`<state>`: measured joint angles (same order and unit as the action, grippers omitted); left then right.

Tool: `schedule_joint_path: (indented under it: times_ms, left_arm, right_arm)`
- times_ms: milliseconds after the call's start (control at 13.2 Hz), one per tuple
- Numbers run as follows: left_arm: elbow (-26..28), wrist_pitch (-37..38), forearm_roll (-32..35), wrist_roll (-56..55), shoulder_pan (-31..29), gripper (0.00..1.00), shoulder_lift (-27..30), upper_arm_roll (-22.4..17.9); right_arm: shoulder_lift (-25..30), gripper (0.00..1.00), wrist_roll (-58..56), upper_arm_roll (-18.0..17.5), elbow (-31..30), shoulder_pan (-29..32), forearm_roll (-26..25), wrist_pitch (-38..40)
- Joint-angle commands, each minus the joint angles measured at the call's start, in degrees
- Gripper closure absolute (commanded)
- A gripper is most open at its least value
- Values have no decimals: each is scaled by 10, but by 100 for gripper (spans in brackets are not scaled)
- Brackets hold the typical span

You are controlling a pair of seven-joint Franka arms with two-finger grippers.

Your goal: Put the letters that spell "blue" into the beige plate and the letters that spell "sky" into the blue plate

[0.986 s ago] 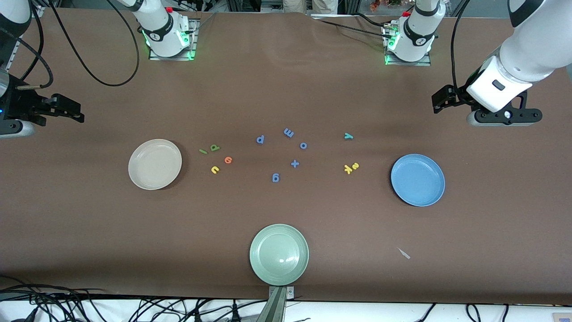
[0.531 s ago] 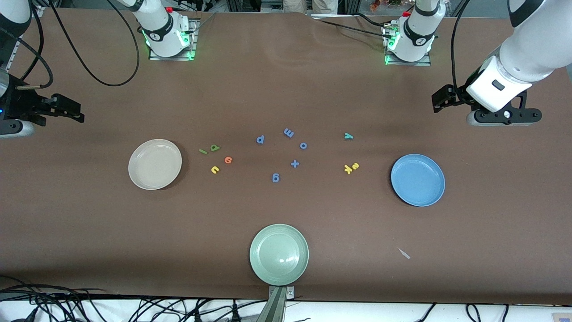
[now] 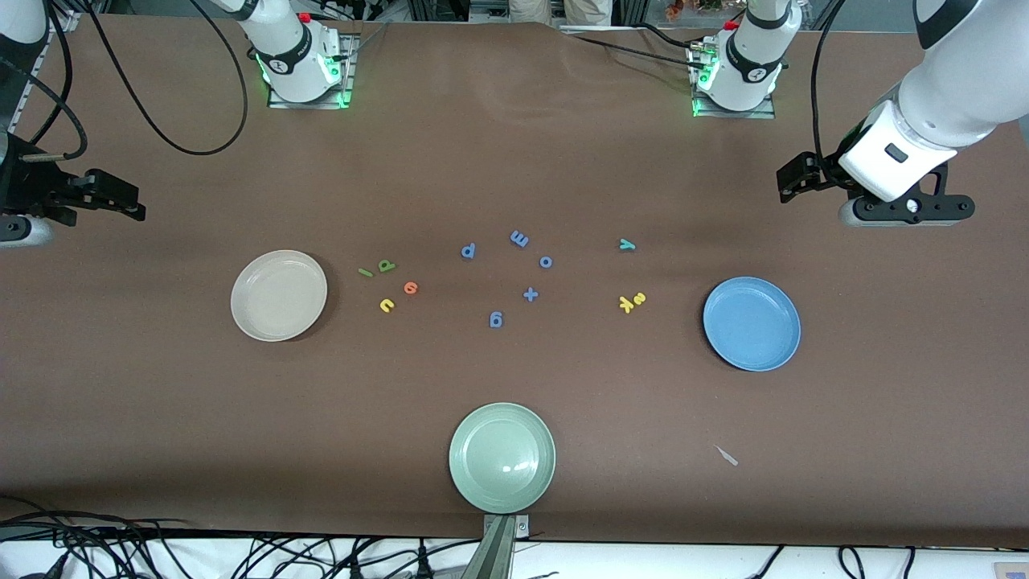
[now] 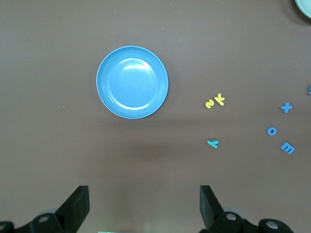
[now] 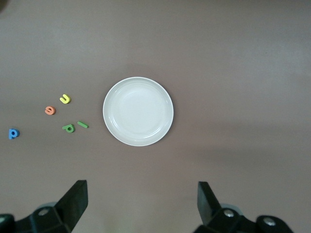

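Note:
The beige plate point(image 3: 279, 295) point(image 5: 138, 111) lies empty toward the right arm's end of the table. Beside it are the green "l" point(image 3: 366, 272), green "b" point(image 3: 387, 265), orange "e" point(image 3: 411, 287) and yellow "u" point(image 3: 387, 304). The blue plate point(image 3: 752, 323) point(image 4: 132, 82) lies empty toward the left arm's end. Near it are the yellow "s" point(image 3: 640, 298) touching the yellow "k" point(image 3: 626, 304), and the teal "y" point(image 3: 627, 244). My left gripper point(image 3: 907, 211) point(image 4: 144, 204) hangs open over bare table. My right gripper point(image 3: 16, 229) point(image 5: 142, 201) is also open, at the table's edge.
Several blue letters lie mid-table, among them a "p" point(image 3: 469, 250), an "m" point(image 3: 519, 238) and a "g" point(image 3: 496, 319). A pale green plate point(image 3: 502, 457) sits by the table's edge nearest the front camera. A small pale scrap point(image 3: 727, 456) lies nearer that camera than the blue plate.
My right gripper has drifted slightly outward toward its end of the table. The left arm, letters and plates have not moved.

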<state>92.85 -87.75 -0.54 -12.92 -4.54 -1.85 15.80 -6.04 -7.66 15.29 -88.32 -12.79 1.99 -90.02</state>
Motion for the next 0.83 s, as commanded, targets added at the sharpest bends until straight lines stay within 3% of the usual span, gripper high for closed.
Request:
schedule_joint_path:
  times_ms: [0,758]
  left_arm:
    - [-1,8,-2,13,-5,0,8,0]
    - [-4,8,-2,13,-5,0,8,-4]
  right_arm:
    - [3,0,-4,-4,3,-3,-2,3]
    - [3,0,-3,-5,3,-4,-1,3]
